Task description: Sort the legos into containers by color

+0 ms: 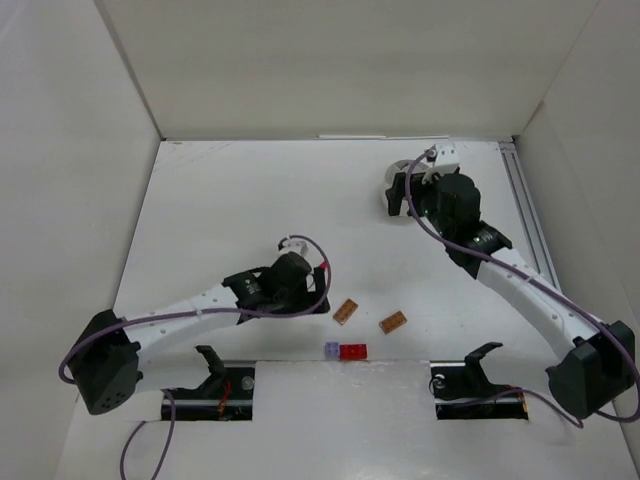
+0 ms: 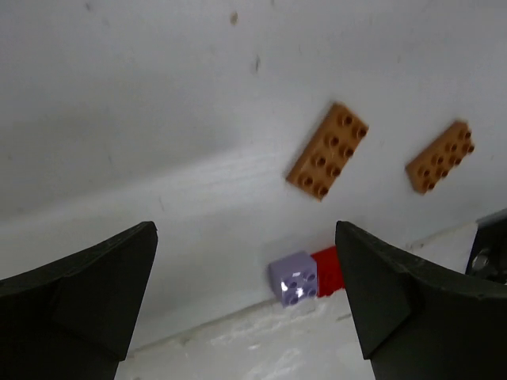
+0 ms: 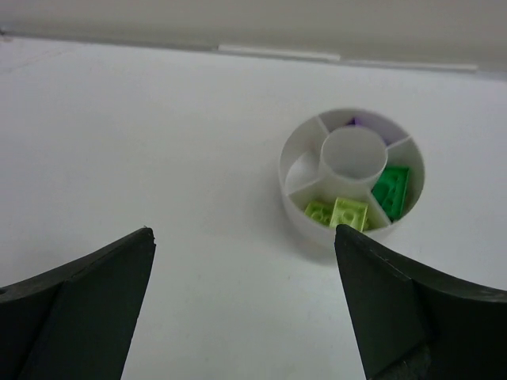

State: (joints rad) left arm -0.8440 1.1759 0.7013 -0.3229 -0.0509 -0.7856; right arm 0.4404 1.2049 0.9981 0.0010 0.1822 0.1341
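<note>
White walls (image 1: 80, 150) enclose a white desk (image 1: 250, 200).

Left tool (image 2: 245, 241): jaws wide apart, nothing between them. Right tool (image 3: 244, 237): jaws wide apart, likewise empty.

Dish (image 3: 295, 207): upright, just ahead of the right tool and slightly to its right. The wedge nearest the tool holds lime bricks (image 3: 337, 212). The wedge to their right holds a green brick (image 3: 391, 190), and something purple (image 3: 354, 122) shows on the far side. The left wedge and centre cup look empty.

Loose bricks lie ahead of the left tool, well apart from the dish. A brown brick (image 2: 327, 150) and a second brown brick (image 2: 440, 157) lie farther out to the right, apart from each other. The lilac brick (image 2: 293, 279) sits close in, and the red brick (image 2: 326, 271) appears to touch its right side. Both rest at a seam (image 2: 198, 324) in the desk.

Risks, as judged:
- Closing on the lilac brick could drag or trap the red one, mixing colours.
- The seam may catch a fingertip and spoil the grip.
- Each brick is far smaller than the fingers, so an off-centre squeeze could flick it away.
- The wedges are narrow, so a release slightly off could land in the wrong one.
- The dish looks light and could shift if the right tool nudges it.
</note>
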